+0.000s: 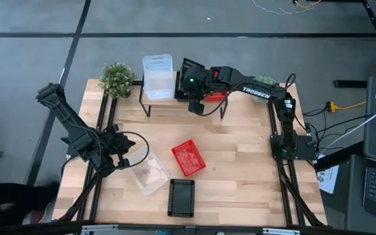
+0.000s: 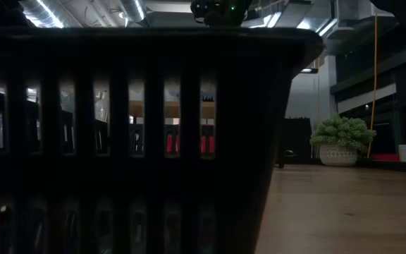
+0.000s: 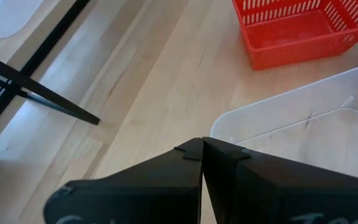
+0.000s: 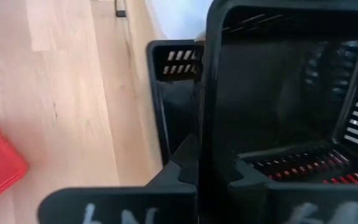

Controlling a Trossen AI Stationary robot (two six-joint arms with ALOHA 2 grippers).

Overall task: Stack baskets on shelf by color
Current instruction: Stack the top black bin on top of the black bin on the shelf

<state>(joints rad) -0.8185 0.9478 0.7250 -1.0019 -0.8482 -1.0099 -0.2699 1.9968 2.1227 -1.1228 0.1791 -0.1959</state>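
the right gripper (image 4: 199,163) pinches the wall of a black basket (image 4: 278,93) at the shelf (image 1: 217,104), at about 12 o'clock on the table (image 1: 240,163), beside the clear baskets (image 1: 157,77) stacked there. the left gripper (image 3: 202,148), fingers pressed together, hangs at about 8 o'clock, just beside a loose clear basket (image 1: 147,173). a red basket (image 1: 188,158) lies near centre, another black basket (image 1: 181,197) at 6 o'clock.

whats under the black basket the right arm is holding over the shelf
Under the held black basket another black basket sits on the shelf, with red showing through the mesh beside it. The right gripper hides the rest.
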